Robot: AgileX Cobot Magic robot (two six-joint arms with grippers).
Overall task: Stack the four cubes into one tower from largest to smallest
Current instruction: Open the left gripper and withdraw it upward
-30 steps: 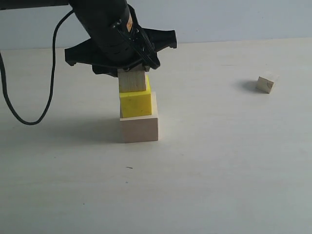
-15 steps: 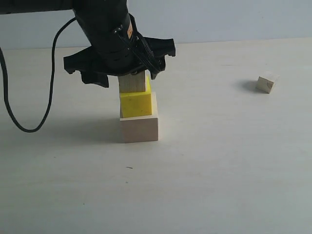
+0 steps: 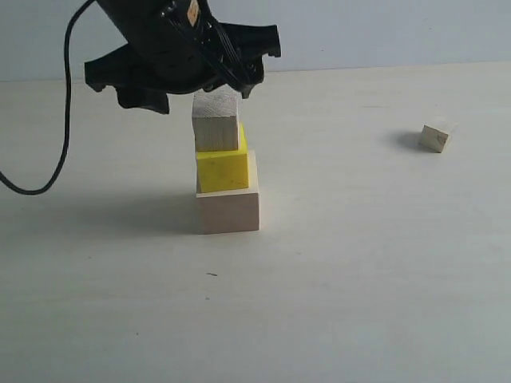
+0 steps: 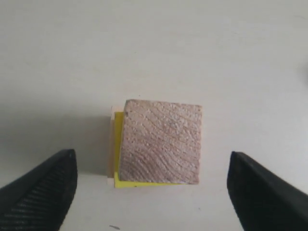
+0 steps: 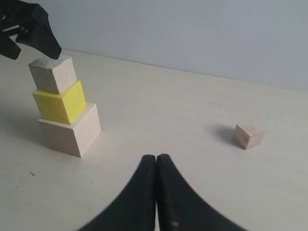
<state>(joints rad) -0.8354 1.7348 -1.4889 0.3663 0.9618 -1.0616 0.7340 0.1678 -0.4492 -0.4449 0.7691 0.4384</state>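
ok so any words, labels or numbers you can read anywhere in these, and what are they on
Orange sticker on the left arm: too small and blurred to read.
Stacked tower and loose tiny cube: no print, only wood grain.
Nothing else legible in any view.

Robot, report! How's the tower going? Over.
Left gripper open above tower, right gripper shut. Three high; tiniest cube alone on table. Nothing blocking it.
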